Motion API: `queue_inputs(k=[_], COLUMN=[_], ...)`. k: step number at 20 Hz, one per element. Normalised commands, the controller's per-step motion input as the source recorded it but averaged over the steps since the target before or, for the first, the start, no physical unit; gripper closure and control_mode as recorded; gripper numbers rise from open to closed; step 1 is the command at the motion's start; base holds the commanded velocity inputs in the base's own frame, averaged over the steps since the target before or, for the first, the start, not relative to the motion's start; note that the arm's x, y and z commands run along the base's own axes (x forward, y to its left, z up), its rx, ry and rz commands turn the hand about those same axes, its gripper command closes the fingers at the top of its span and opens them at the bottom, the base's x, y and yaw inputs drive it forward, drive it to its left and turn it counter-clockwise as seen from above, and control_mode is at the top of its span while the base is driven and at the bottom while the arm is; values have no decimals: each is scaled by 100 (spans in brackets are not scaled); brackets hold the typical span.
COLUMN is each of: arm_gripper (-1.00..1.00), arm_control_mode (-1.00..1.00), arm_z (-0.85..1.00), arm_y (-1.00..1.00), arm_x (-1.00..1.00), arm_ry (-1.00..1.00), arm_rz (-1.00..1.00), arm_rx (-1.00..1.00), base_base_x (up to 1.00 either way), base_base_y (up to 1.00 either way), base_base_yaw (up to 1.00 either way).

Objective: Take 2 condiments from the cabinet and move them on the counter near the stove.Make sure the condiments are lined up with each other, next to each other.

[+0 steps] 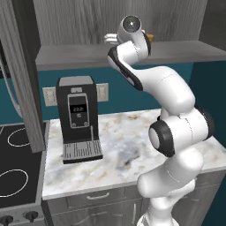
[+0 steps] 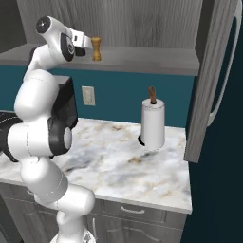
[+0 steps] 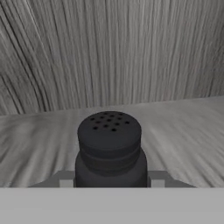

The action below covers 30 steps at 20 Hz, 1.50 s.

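While the gripper point(image 3: 111, 183) stands spread, the black shaker point(image 3: 110, 148) sits between its fingertips on the cabinet shelf point(image 3: 183, 127).

Kitchen, rendered. Marble worktop point(image 1: 114, 145) over grey drawers point(image 2: 142, 211), black glass stove point(image 1: 17, 163) with ring burners and knobs, coffee machine point(image 1: 78, 117), paper-towel roll point(image 2: 153, 124), wood-grain wall cabinet point(image 2: 142, 28) with shelf point(image 2: 142, 60), teal wall with outlets point(image 2: 88, 96)

Base views flank the arm facing the counter point(image 1: 114, 145); hand view close on the cabinet point(image 3: 131, 52)
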Motion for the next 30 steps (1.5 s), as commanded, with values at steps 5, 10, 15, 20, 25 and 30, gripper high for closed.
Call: queue_inputs(k=[5,10,15,20,25,30], arm_gripper=[100,100,100,100,100,100], arm_control_mode=[-100,-100,-100,-100,-100,-100], arm_z=[10,11,0,0,-3,-18], arm_y=[0,0,-9,-33,-24,-17], arm_x=[-59,-97,-100,-100,-81,-76], arm_ry=[-13,-10,-4,0,1,-9], arm_rz=[0,2,11,32,34,20], arm_rx=[0,0,1,-1,-3,-9], base_base_x=[0,0,0,0,0,0], base_base_y=[0,0,0,0,0,0], base_base_yaw=[0,0,0,0,0,0])
